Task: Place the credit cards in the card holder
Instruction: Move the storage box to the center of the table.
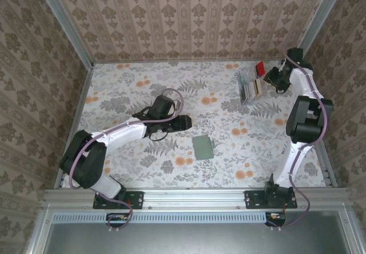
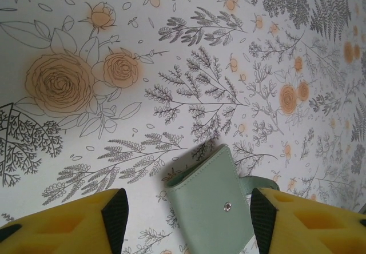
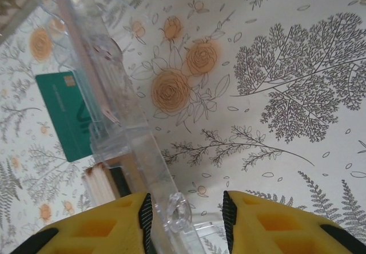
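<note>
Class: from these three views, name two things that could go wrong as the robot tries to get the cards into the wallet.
1. The right gripper straddles the wall of the clear tray, not a card. Closing there may drag or tip the tray and scatter the credit cards.
2. The card holder lies folded below and just in front of the open fingers of the left gripper. A push may slide it rather than open it.

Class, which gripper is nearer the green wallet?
Left. The left gripper hangs just beyond the wallet, slightly to its left; the right gripper is far off at the clear tray, back right.
</note>
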You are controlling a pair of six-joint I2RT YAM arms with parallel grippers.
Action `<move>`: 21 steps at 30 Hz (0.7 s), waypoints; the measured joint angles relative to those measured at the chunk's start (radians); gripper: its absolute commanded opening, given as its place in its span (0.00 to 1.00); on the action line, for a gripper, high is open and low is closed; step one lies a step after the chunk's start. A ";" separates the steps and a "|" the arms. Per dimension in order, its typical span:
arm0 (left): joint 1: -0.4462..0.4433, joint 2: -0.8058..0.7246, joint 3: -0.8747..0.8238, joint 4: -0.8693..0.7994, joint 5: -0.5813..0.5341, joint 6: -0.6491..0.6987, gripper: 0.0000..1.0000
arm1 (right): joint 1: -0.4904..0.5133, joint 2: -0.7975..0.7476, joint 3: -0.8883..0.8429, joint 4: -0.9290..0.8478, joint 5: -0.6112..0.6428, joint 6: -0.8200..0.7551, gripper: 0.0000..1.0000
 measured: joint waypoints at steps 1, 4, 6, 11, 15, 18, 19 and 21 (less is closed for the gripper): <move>0.000 0.000 0.002 -0.001 0.000 0.000 0.61 | 0.000 0.008 0.002 -0.006 -0.002 -0.004 0.39; 0.001 0.001 0.009 -0.002 0.003 0.000 0.61 | 0.000 0.025 0.023 -0.015 -0.012 -0.014 0.39; 0.003 0.002 0.010 -0.002 0.005 0.002 0.61 | 0.000 0.033 0.031 -0.018 -0.014 -0.025 0.39; 0.006 0.008 0.010 -0.003 0.006 0.003 0.61 | 0.000 0.054 0.067 -0.041 -0.023 -0.048 0.37; 0.006 0.011 0.010 -0.008 0.008 0.003 0.61 | 0.000 0.051 0.058 -0.028 -0.026 -0.052 0.37; 0.006 0.011 0.010 -0.009 0.008 0.003 0.61 | 0.000 0.042 0.051 -0.025 -0.029 -0.050 0.37; 0.006 0.011 0.010 -0.009 0.008 0.003 0.61 | 0.000 0.041 0.051 -0.025 -0.032 -0.050 0.36; 0.006 0.011 0.010 -0.009 0.008 0.003 0.61 | 0.000 0.038 0.051 -0.025 -0.035 -0.049 0.36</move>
